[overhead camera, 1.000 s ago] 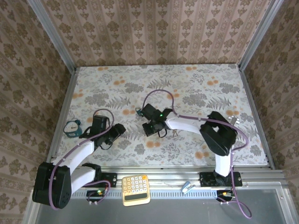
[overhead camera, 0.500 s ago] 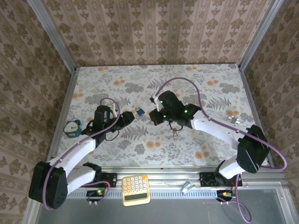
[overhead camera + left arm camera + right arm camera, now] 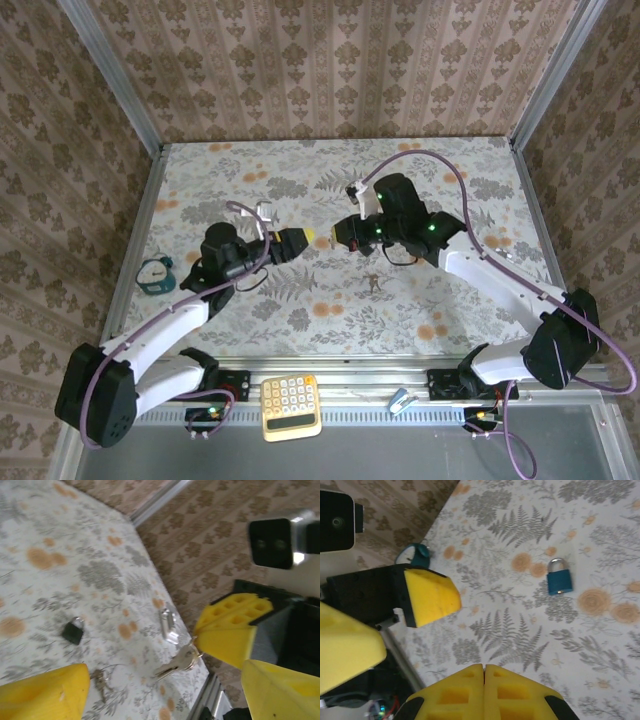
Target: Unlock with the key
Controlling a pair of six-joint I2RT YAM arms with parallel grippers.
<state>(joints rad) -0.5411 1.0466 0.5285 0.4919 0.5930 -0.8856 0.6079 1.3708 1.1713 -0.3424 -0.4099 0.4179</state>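
The key is small and silvery. It hangs on a ring from the tips of my right gripper's yellow fingers, which are pressed together. My right gripper is raised over the table's middle and faces left. My left gripper faces it a short gap away, open wide with nothing between its fingers. The small blue padlock lies flat on the floral table below them. In the left wrist view a second, black padlock shows.
A loose bunch of keys lies on the table near the middle. A teal round object sits at the left edge and a silver clip at the right. A calculator rests on the near rail.
Both grippers have lifted off the table and swung toward each other. The left one moved right over the padlock and opened wider. The right one rose and moved back, still shut.
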